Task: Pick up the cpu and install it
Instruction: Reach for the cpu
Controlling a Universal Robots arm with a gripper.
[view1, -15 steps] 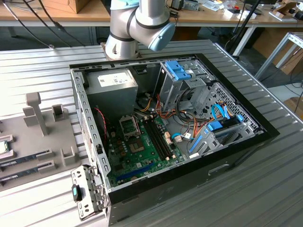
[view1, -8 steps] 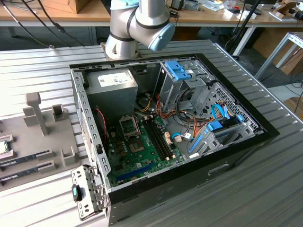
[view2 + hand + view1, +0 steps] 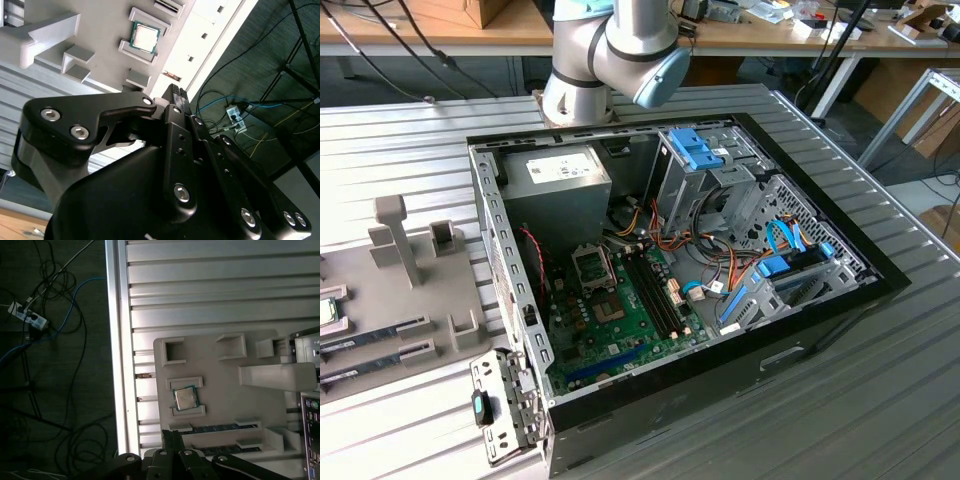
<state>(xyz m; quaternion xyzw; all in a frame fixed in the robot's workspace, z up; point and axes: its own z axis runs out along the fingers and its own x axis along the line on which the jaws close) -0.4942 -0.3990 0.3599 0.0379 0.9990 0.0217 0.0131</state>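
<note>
Currently claw (image 3: 171, 439) pinched narrow and empty, cpu (image 3: 185, 398) lying flat just ahead of its tips, apart, untouched, seated between raised brackets of matte grey plastic holder (image 3: 220, 385) on ribbed metal table (image 3: 210, 290); square, silvery lid, thin green rim, no long axis.

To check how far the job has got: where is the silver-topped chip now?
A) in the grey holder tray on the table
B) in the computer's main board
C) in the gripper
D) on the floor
A: the chip lies flat in a recess of the grey holder tray, outside the computer case.
</note>
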